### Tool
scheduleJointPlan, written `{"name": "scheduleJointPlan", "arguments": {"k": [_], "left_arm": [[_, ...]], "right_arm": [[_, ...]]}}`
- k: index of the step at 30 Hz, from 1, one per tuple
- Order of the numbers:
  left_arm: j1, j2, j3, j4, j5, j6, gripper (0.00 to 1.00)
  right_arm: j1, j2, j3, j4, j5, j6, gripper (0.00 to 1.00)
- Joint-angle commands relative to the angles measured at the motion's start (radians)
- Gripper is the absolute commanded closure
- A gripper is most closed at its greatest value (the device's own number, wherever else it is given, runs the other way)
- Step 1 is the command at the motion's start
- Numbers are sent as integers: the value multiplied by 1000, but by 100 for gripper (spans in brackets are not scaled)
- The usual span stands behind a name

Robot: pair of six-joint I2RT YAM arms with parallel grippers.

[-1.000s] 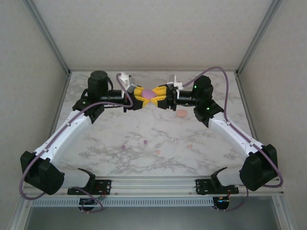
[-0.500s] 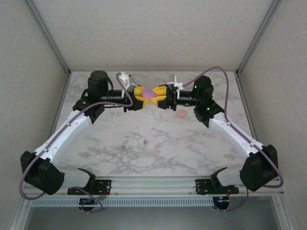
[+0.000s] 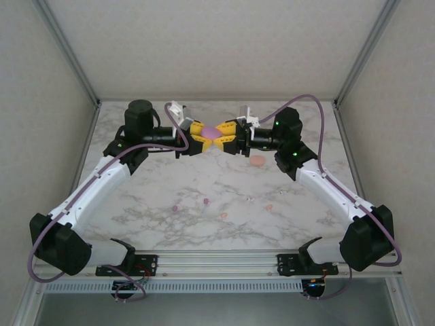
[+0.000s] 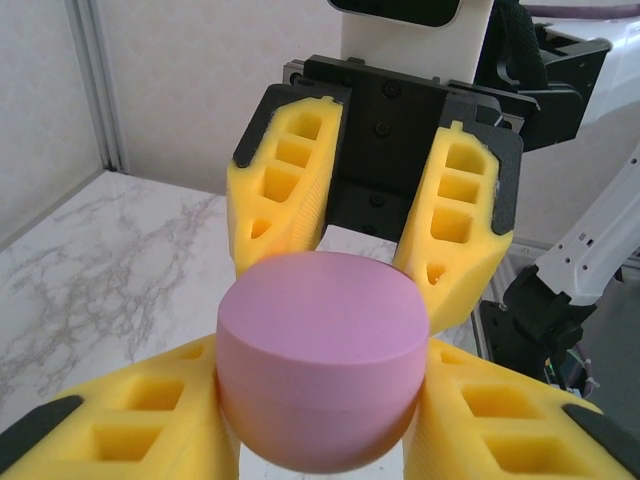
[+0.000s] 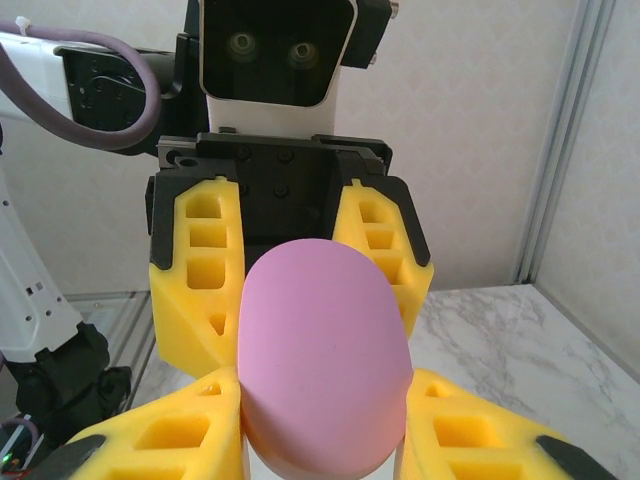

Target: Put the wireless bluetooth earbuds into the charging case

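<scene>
Nothing has shifted: left claw (image 3: 204,135) and right claw (image 3: 228,135) each pinch 1 purple case (image 3: 216,133) between them, aloft.

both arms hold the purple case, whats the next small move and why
Probably start prying the purple case open. The left gripper and right gripper each clamp one end of it above the table, and it looks closed. The earbuds lie loose on the table nearer the arm bases, so none can go in until it opens.
</scene>
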State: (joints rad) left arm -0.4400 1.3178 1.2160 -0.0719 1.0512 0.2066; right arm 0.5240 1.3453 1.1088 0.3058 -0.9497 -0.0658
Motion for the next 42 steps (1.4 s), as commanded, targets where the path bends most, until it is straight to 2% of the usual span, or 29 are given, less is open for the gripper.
{"name": "scheduleJointPlan", "arguments": {"k": [1, 3, 8, 11, 14, 18, 22, 28, 33, 37, 42], "left_arm": [[-8, 6, 27, 1, 33, 12, 67], [-9, 4, 25, -10, 27, 26, 71], [-13, -16, -17, 6, 9, 39, 73], [-14, -36, -55, 40, 2, 40, 74], [-15, -49, -79, 71, -3, 35, 75], [-16, -52, -87, 82, -13, 34, 76], [-15, -61, -110, 132, -26, 2, 76], [-16, -76, -182, 314, -68, -120, 75], [-16, -79, -230, 417, -157, -190, 75], [-11, -74, -283, 520, -245, -247, 75], [24, -88, -368, 676, -369, -340, 75]], "right_arm": [[7, -8, 7, -8, 34, -11, 69], [7, -6, 15, -31, 37, -12, 68], [7, -13, 24, -78, 70, 17, 58], [0, 2, 75, -176, 96, 66, 54], [-11, 31, 129, -247, 80, 115, 50], [-22, 46, 148, -242, 58, 166, 47], [-26, 64, 190, -287, 89, 184, 42], [-27, 111, 297, -403, 143, 249, 35], [-28, 126, 359, -419, 105, 319, 30], [-32, 101, 422, -527, 265, 412, 25], [-55, 33, 405, -662, 523, 457, 35]]}}
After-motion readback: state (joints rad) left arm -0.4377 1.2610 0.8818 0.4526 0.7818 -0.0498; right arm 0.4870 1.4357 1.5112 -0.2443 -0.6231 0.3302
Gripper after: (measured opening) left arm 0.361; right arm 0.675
